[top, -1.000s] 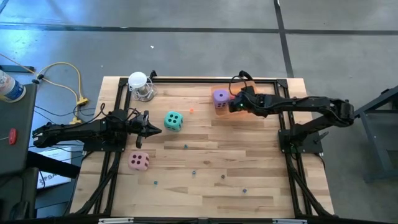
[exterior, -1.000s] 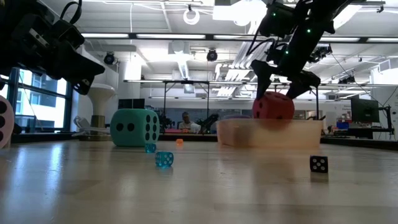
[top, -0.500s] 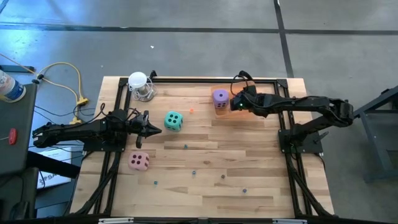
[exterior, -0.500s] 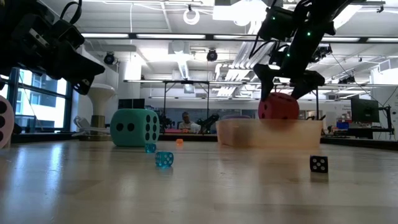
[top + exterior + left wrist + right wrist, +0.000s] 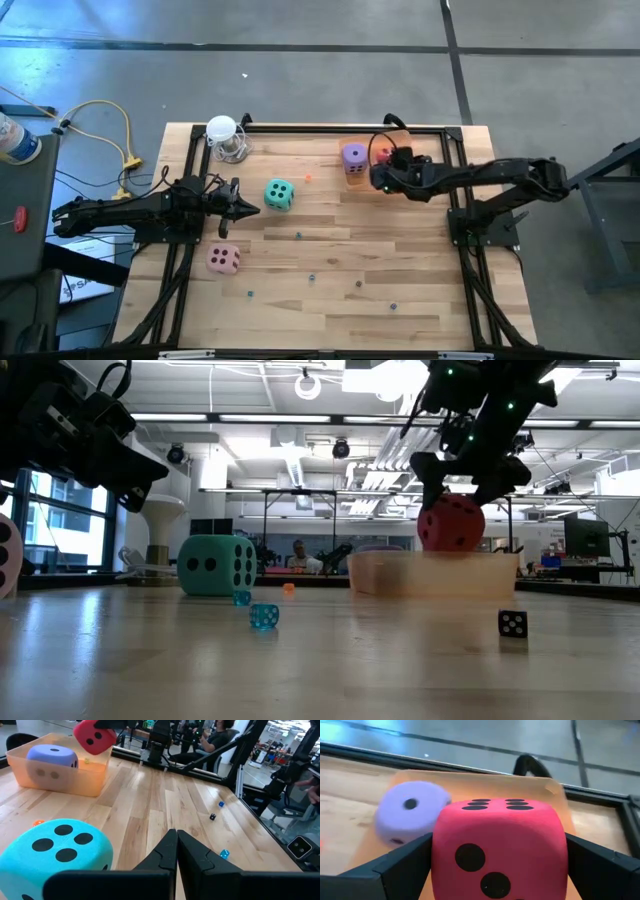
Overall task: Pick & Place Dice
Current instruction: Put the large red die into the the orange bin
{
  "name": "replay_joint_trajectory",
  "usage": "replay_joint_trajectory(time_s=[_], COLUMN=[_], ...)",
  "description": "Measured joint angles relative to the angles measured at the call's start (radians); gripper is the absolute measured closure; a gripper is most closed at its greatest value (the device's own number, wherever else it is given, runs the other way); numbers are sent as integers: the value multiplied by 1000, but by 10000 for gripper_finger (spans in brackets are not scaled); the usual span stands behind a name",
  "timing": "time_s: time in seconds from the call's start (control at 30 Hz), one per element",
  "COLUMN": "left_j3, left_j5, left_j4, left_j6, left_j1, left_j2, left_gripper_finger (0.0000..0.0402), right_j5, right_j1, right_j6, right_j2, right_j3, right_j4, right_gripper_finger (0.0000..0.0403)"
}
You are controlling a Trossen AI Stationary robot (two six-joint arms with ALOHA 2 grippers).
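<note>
The red die fills the right wrist view, caught in my right gripper just above the orange see-through container. The purple die sits inside that container, on its floor. On the wood lie the teal die and the pink die, each flat on one face. My left gripper is shut and hovers just left of the teal die, touching nothing; its closed fingers point past the teal die. My right gripper pinches the red die between its two fingers, one on each of two opposite side faces. It comes from the table's right, slanting down. The die is lifted clear and hangs just over the container's rim, slightly tilted.
Tiny coloured dice and beads are scattered on the wood, among them a blue one and a black one. A white lamp-like object with a glass base stands at the far left corner. Black frame rails border the table.
My right gripper has carried the red die a little up and sideways over the container; the low view shows the die rising slightly above the rim. In the high view the wrist has drawn toward the near edge and the red die now shows beyond it.
</note>
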Motion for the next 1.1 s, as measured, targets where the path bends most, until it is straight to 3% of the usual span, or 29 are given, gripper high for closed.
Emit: replay_joint_trajectory(time_s=[0.37,0.47,0.6,0.73,1.1], left_j3=[0,0,0,0,1], left_j5=[-1,-25,-95,-137,-180], left_j4=[12,111,246,330,397], left_j6=[4,6,-103,-72,-82], left_j1=[0,0,0,0,-17], left_j2=[0,0,0,-2,56], left_gripper_finger=[399,399,399,399,399], right_j5=[21,25,43,48,83], right_j1=[18,18,18,18,55], right_j6=[19,0,-11,-11,-26], right_j2=[0,0,0,0,82], right_j3=[0,0,0,0,0], right_j4=[16,17,17,43,134], right_gripper_finger=[3,3,3,3,3])
